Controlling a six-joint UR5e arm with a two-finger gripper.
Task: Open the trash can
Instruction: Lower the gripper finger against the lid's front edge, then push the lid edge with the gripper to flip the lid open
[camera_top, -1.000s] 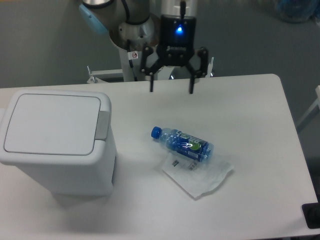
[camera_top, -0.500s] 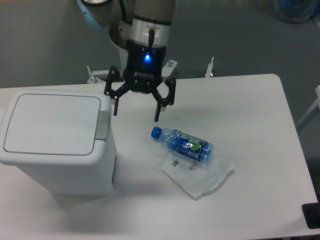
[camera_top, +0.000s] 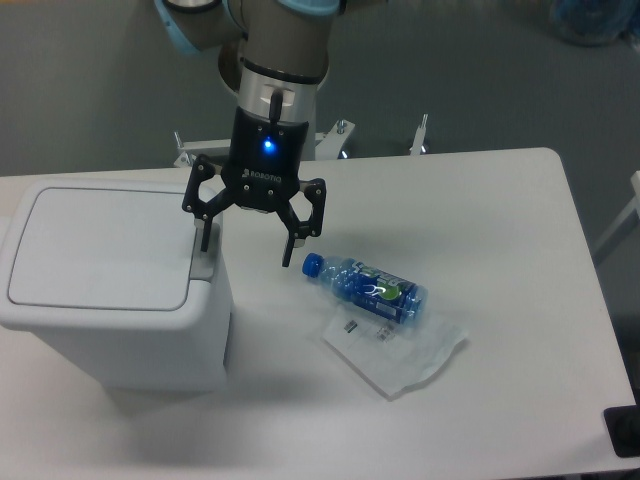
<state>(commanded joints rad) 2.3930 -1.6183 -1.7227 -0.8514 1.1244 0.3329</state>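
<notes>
The white trash can (camera_top: 110, 290) stands at the left of the table with its flat lid (camera_top: 100, 245) down. Its grey push tab (camera_top: 205, 255) sits on the right edge. My gripper (camera_top: 246, 252) hangs open just right of that edge, pointing down. One finger (camera_top: 204, 232) is at the tab's upper end and the other finger (camera_top: 290, 245) is out over the table. Nothing is held between them.
A blue plastic bottle (camera_top: 365, 288) lies on its side right of the gripper, cap toward the far finger. It rests partly on a clear plastic bag (camera_top: 400, 350). The table's right edge (camera_top: 590, 290) is far off.
The gripper has travelled left and toward the front, from the table's rear middle to the trash can's tab edge. It stayed open. The lid has not moved.
</notes>
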